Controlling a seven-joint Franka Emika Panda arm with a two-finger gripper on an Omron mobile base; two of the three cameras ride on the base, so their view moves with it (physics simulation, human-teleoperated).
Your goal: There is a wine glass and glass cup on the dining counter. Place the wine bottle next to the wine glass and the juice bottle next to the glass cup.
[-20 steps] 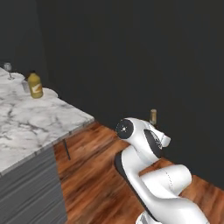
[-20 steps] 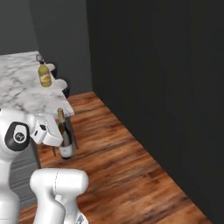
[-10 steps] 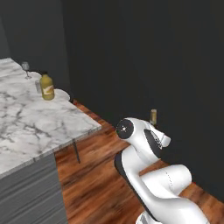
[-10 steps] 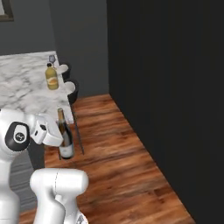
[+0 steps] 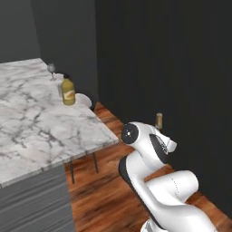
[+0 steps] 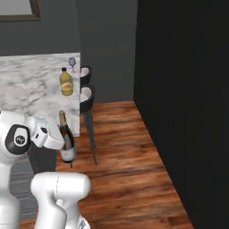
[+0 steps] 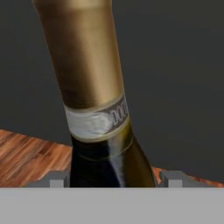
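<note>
While the base rolls closer, the white marble surface (image 5: 36, 131) looms larger than a moment ago. The hand (image 6: 62, 144) stays clamped on the slim dark gold-topped wine bottle (image 6: 66, 141), carried upright off the surface's edge, well apart from the small clear stemmed wine glass (image 5: 51, 69) beyond the squat yellow juice bottle (image 5: 68, 91).

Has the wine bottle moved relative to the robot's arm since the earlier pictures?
No. The wine bottle keeps its place beside the arm; the whole robot moved.

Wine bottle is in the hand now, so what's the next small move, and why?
Probably carry the wine bottle, held upright in the hand, over the dining counter toward the wine glass. The glass stands at the far edge, past the juice bottle, with the bottle off the counter.
</note>
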